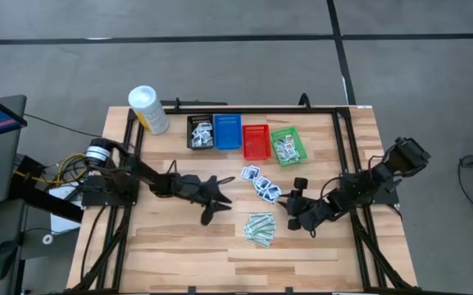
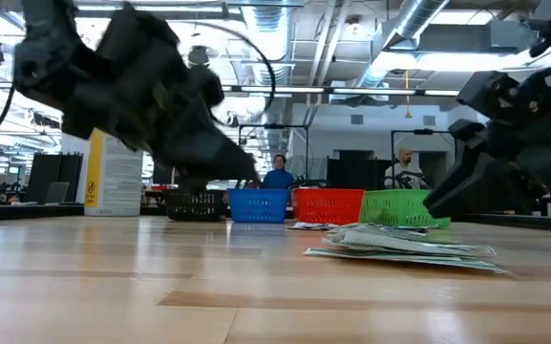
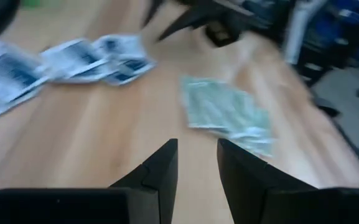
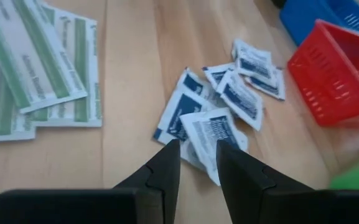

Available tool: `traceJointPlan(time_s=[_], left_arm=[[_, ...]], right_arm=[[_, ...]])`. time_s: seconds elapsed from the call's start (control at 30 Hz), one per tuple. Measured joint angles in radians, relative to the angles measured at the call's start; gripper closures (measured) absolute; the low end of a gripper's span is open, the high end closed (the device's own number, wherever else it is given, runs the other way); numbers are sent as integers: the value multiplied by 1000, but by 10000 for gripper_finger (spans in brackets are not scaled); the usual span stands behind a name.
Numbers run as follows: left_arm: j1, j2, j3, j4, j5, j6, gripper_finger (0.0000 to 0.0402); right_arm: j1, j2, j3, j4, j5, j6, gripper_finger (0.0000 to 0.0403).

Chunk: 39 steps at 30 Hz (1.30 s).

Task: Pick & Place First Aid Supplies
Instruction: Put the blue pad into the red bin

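In the middle of the high view, the first aid supplies are lying in two loose heaps on the wooden table (image 1: 179, 238): blue-printed white packets (image 1: 260, 183) just below the row of baskets, and pale-green strips (image 1: 260, 228) lower down, near centre. The right gripper (image 1: 295, 205) is sitting right of centre, between the two heaps and a little to their right, its fingers (image 4: 167, 165) standing a narrow slot apart and holding nothing. In its wrist view the nearest blue-printed packet (image 4: 211, 138) is lying straight ahead of the tips, its long side slanting across the line of the fingers. The left gripper (image 1: 213, 202) is hovering left of centre, likewise parted only slightly and empty, with the green strips (image 3: 226, 115) ahead of it and off to one side. Judging from this, the right arm is nearer the blue packets, so a short forward dip looks the likelier next move. The red basket (image 1: 256, 142) is sitting just above that heap.
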Motion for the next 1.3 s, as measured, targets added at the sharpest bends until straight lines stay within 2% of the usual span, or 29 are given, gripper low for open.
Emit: traceJointPlan(time_s=[0.1,0.3,0.5,0.73,1.0,1.3], left_arm=[[-40,-67,-18,0,-31,70,289],[-90,-180,-56,2,-176,175,289],[-90,-229,-104,0,-246,182,289],[-91,-219,-111,0,-257,125,289],[-91,-220,-111,7,-257,101,289],[-98,-220,-110,8,-256,76,289]], right_arm=[[-1,7,0,8,-20,-4,305],[-34,16,0,42,-23,-110,305],[-91,16,0,83,-42,-142,305],[-152,16,3,78,-207,-142,305],[-156,15,40,78,-213,-292,305],[-173,15,40,73,-268,-323,305]])
